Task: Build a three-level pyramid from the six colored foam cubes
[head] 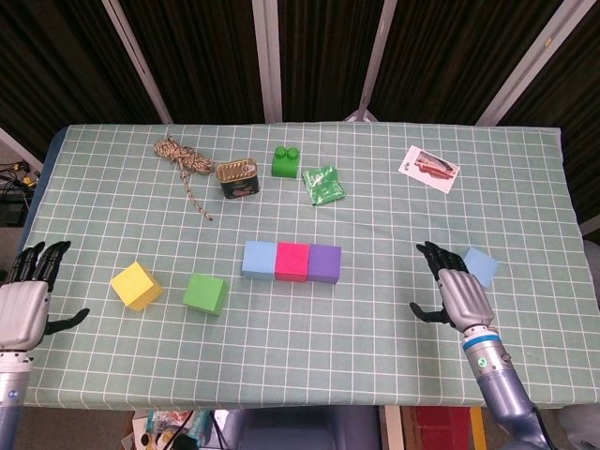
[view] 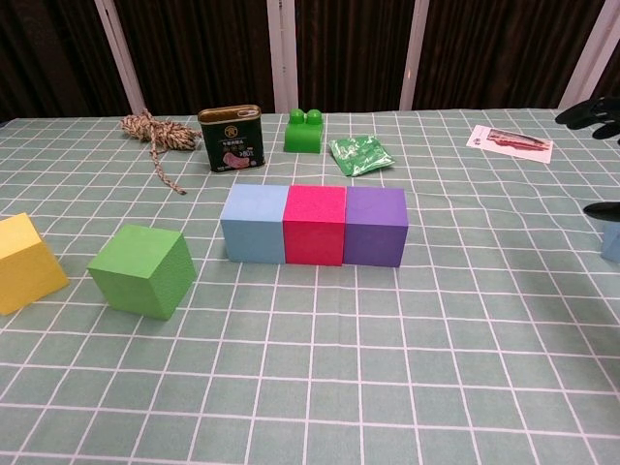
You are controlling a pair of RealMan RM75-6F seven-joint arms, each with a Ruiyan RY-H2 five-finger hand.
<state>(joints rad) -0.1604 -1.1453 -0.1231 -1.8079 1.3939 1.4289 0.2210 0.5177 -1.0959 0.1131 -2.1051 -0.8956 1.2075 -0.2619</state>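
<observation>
A light blue cube, a pink cube and a purple cube stand touching in one row at mid table. The green cube and the yellow cube lie apart to the left. Another light blue cube sits at the right. My right hand hovers open just left of that cube, holding nothing. My left hand hangs open at the table's left edge, left of the yellow cube.
At the back lie a coil of rope, a tin can, a green toy brick, a green packet and a printed card. The checked cloth covers the table.
</observation>
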